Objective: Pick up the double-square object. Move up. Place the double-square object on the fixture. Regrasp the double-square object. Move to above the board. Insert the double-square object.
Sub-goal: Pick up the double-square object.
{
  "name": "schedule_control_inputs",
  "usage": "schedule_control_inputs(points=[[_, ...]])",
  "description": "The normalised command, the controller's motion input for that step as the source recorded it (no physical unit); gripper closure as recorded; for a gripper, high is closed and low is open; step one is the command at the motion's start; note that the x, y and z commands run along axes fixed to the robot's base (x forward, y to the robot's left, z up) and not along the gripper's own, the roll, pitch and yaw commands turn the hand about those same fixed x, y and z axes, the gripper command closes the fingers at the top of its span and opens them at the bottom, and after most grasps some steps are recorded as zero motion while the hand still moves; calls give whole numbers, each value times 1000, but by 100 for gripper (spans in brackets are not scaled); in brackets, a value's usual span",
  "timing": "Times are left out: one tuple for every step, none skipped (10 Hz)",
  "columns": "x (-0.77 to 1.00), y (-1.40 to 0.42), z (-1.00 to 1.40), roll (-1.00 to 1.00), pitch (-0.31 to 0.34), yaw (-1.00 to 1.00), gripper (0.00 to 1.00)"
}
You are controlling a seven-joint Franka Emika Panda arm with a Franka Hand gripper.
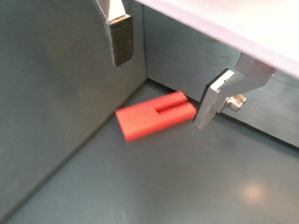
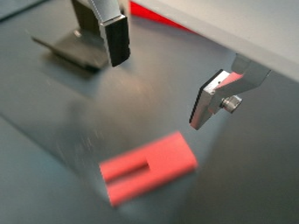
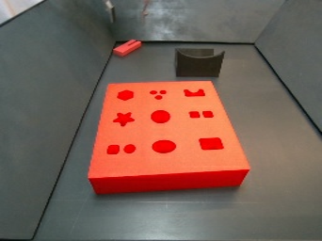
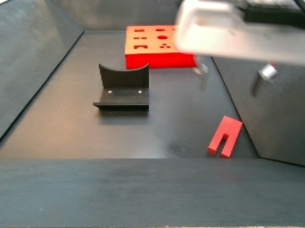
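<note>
Nearest the wrist cameras, the gripper (image 1: 163, 77) is hanging with its two flat silver fingers (image 1: 121, 39) spread wide apart, dark pads facing inward and nothing between them. Below that gap, the double-square object (image 1: 155, 116), a small smooth red block with a narrow slot cut into one end, is lying flat on the matte dark grey floor (image 1: 176, 184), close to where the floor meets the dull metal wall (image 1: 198, 57). The fingers are well above the block's slotted end; they are not touching it.

In a side view, the fixture (image 4: 123, 88), a dark U-shaped holder with raised sides, is standing left of the red block (image 4: 226, 135) and well apart from it, while the blurred pale gripper body (image 4: 238, 31) is covering part of the scene above. Behind the fixture, the board (image 4: 160, 45), a large flat red slab pierced with shaped cutouts, is resting on the floor; its hexagon, star, circle and square openings are showing plainly in a side view (image 3: 164, 132).
</note>
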Motion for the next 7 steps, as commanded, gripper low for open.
schedule_control_inputs(points=[[-411,474,-937,7,-83,-377,0],[-289,371,-983,0,-66,-426,0],[0,137,-1000,0,-44,-389,0],[191,0,-1000,0,-41,-411,0],[229,0,-1000,14,-1,-429,0],[157,0,-1000,37,0,-454,0],[71,0,-1000,26,0,-446,0]])
